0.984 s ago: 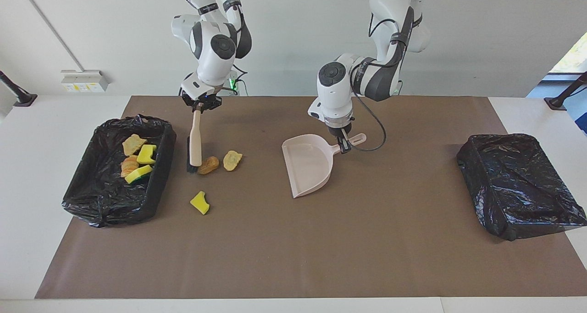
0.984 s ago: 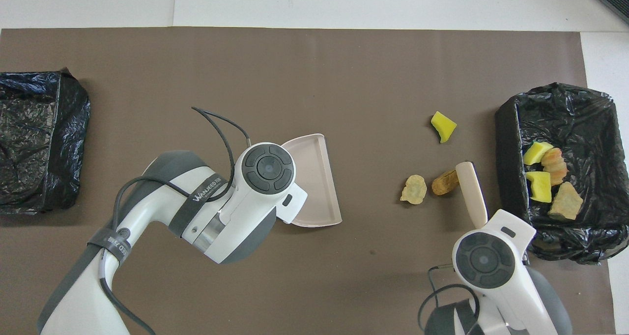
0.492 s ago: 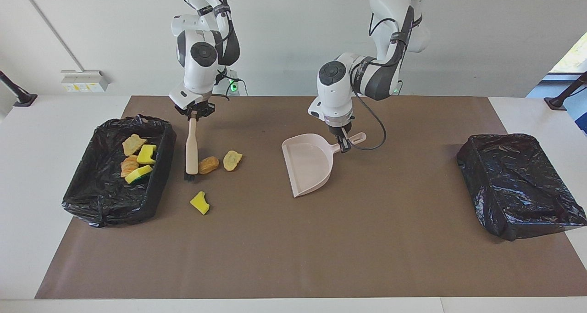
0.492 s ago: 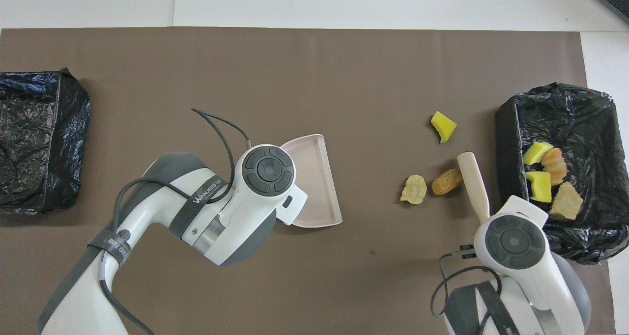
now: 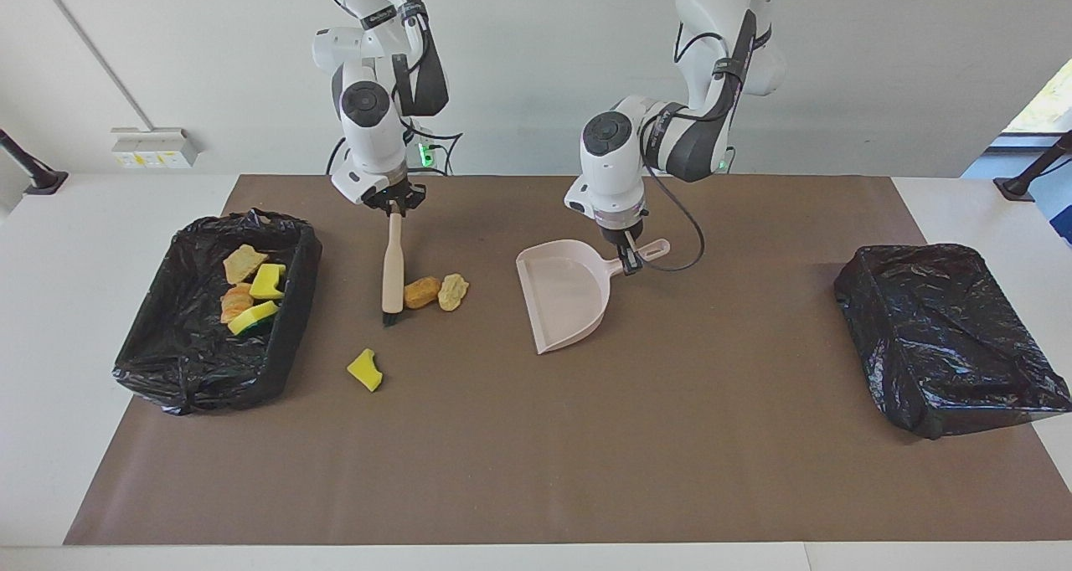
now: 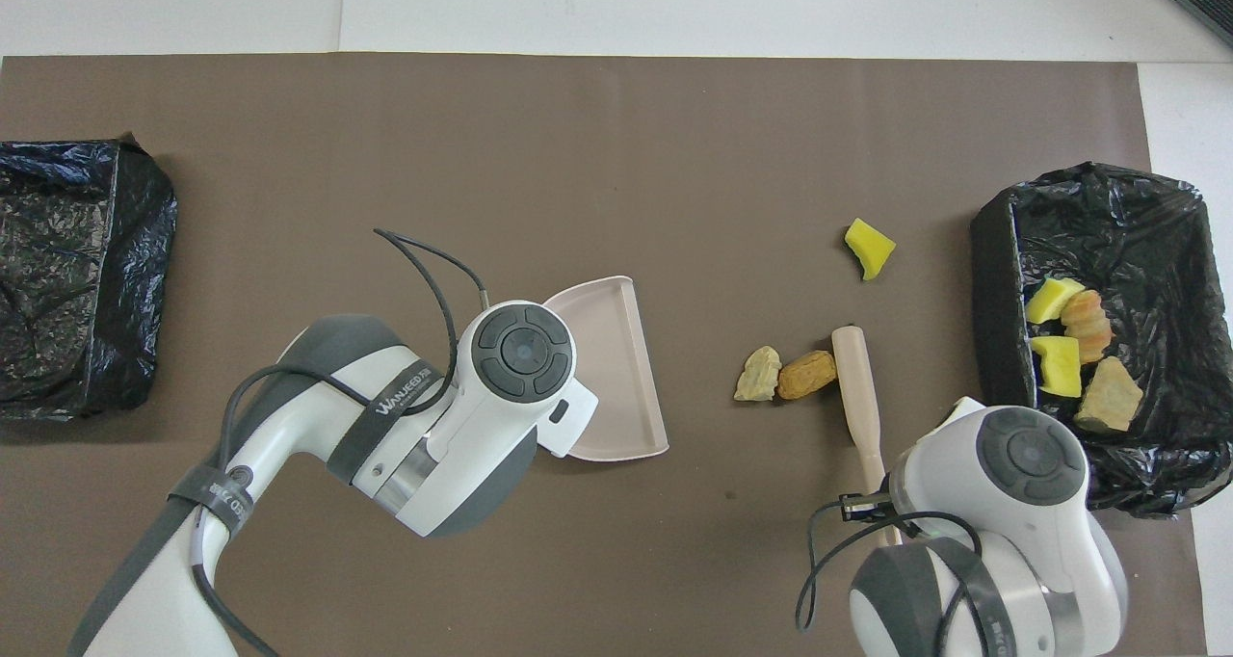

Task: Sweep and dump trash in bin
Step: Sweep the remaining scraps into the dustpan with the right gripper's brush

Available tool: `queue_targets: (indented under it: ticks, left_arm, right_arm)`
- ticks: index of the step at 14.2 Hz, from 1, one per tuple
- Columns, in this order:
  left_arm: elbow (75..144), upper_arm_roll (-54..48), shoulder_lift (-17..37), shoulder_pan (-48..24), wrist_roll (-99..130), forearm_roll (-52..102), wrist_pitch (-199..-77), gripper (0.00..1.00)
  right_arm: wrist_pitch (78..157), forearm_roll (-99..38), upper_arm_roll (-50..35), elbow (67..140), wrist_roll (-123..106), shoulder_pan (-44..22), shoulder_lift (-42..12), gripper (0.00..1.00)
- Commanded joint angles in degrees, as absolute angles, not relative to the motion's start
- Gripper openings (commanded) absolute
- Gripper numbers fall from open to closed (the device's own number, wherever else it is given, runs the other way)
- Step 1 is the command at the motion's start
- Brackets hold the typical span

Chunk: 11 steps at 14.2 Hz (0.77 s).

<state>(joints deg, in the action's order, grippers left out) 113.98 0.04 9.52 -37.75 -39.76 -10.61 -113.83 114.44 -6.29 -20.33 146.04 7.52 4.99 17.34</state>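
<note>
With our right pincer [image 5: 394, 209] clenched on the brush [image 5: 391, 271], we had nudged two bread lumps [image 5: 435, 291] toward the dustpan [image 5: 563, 296] gripped by our left pincer [image 5: 626, 257].

Found wide bare mat [image 5: 536, 454] along the edge farthest from the robots, open from end to end. Found open room too between the dustpan [image 5: 565, 299] and the other bin [image 5: 946, 336] at the left arm's end. Blocked at the right arm's end by the filled bin [image 5: 295, 303], walls standing up from the mat. Blocked near it by the brush [image 5: 392, 261], slanted low, bristles on the mat, gripped at the handle top by the right gripper [image 5: 391, 205]. Crowded just beside the brush by two lumps [image 5: 422, 291], touching each other. Kept a narrow lane between lumps and dustpan mouth. Hindered farther from the robots by one sponge chunk [image 5: 365, 370], apart from everything else. Barred over the dustpan handle by the left gripper [image 5: 628, 257], clamped there, and its looping cable [image 5: 688, 236].
</note>
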Motion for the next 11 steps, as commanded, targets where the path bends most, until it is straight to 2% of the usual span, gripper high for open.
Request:
queue_targets:
  ticks: [1,4,8,11]
  left_arm:
    - [118.9,0.7,6.2,-39.6,-38.7,-11.9,-114.7,0.0]
    - [119.4,0.7,6.0,-39.6,-38.7,-11.9,-115.0,0.0]
    - [119.4,0.8,6.0,-39.4,-38.8,-11.9,-115.7,0.0]
    - [119.8,0.7,6.0,-38.8,-38.8,-11.7,-116.4,0.0]
  right_arm:
    - [114.5,-13.3,-20.6,145.5,6.1,3.4,15.8,0.0]
    - [116.6,-20.4,-25.1,145.2,7.5,2.5,14.6,0.0]
    - [118.5,-34.9,-30.8,140.3,10.1,2.4,12.1,0.0]
    - [120.8,-46.0,-32.1,137.3,10.7,2.3,10.0,0.0]
